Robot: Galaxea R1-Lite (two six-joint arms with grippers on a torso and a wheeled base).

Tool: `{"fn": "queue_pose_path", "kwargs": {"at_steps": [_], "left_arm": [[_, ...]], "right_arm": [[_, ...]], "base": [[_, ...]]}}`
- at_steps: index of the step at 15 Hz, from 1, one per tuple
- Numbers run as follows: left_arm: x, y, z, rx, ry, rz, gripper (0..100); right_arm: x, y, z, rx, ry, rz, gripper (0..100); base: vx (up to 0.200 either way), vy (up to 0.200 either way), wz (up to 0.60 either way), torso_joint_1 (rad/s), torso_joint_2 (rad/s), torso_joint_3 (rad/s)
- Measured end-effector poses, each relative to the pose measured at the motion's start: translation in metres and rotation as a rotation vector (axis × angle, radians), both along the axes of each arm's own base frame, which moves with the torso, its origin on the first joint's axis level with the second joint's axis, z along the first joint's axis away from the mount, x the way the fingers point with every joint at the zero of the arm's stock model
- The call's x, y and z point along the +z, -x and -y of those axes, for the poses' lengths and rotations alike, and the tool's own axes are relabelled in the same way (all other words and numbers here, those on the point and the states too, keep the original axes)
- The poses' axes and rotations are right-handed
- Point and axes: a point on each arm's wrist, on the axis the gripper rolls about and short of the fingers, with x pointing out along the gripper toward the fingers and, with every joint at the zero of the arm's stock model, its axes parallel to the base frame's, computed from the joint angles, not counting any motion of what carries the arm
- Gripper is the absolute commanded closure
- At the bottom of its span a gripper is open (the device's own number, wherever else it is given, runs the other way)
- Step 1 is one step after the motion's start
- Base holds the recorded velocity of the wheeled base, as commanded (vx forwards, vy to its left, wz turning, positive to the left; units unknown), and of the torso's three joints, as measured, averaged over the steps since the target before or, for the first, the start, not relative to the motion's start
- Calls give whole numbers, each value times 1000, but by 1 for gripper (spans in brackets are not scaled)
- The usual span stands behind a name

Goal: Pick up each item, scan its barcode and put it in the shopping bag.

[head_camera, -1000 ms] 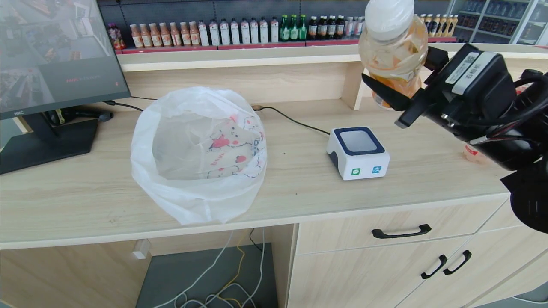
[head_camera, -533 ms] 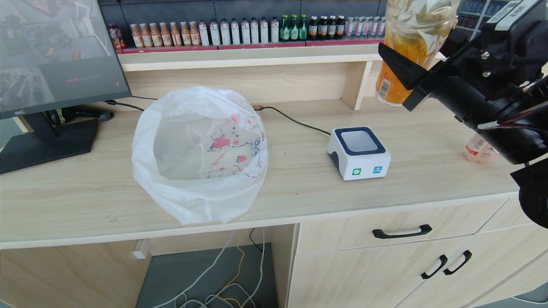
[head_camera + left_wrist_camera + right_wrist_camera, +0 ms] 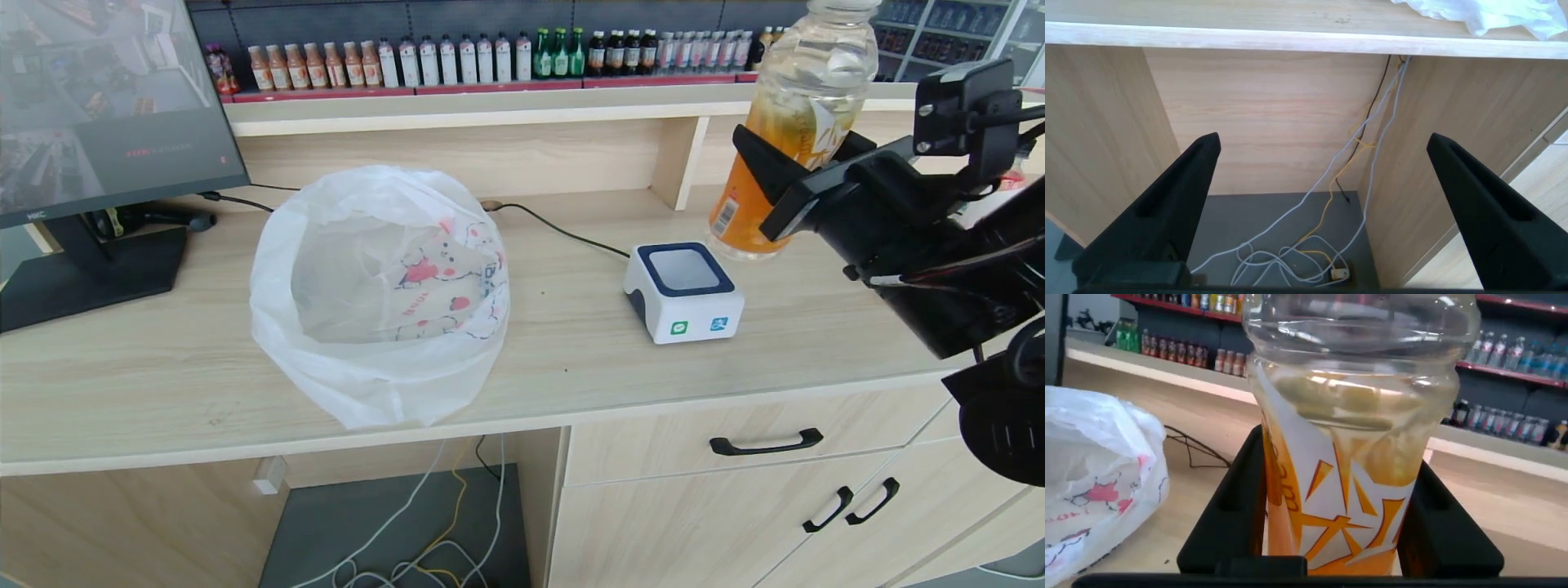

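In front of the counter [image 3: 1208, 33], left gripper [image 3: 1323, 188] spread wide, empty. Shopping bag [image 3: 367, 184] at 9 o'clock of the barcode scanner [image 3: 682, 291]. At 2 o'clock, clamped upright in the right gripper [image 3: 767, 189], the orange juice bottle [image 3: 804, 98], barcode low. Likely next: toward 8 o'clock.

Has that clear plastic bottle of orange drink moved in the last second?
Yes. The bottle, in the right gripper, tipped upright and shifted a little at the same height just behind the white scanner box.
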Motion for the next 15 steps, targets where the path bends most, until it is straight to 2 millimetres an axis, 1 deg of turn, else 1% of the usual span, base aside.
{"fn": "queue_pose_path", "kwargs": {"at_steps": [1, 4, 6, 8, 15], "left_arm": [[0, 0, 0, 0, 0, 0, 0], [0, 0, 0, 0, 1, -1, 0], [0, 0, 0, 0, 2, 0, 0], [0, 0, 0, 0, 4, 0, 0], [0, 0, 0, 0, 0, 0, 0]], "right_arm": [[-3, -2, 0, -20, -55, -10, 100], [-16, -3, -9, -20, -67, -48, 100], [-18, 0, -16, -44, -109, -56, 100], [-19, 1, -22, -33, -121, -60, 100], [-12, -9, -30, -14, -154, -27, 100]], "base": [[0, 0, 0, 0, 0, 0], [0, 0, 0, 0, 0, 0], [0, 0, 0, 0, 0, 0], [0, 0, 0, 0, 0, 0], [0, 200, 0, 5, 0, 3]]}}
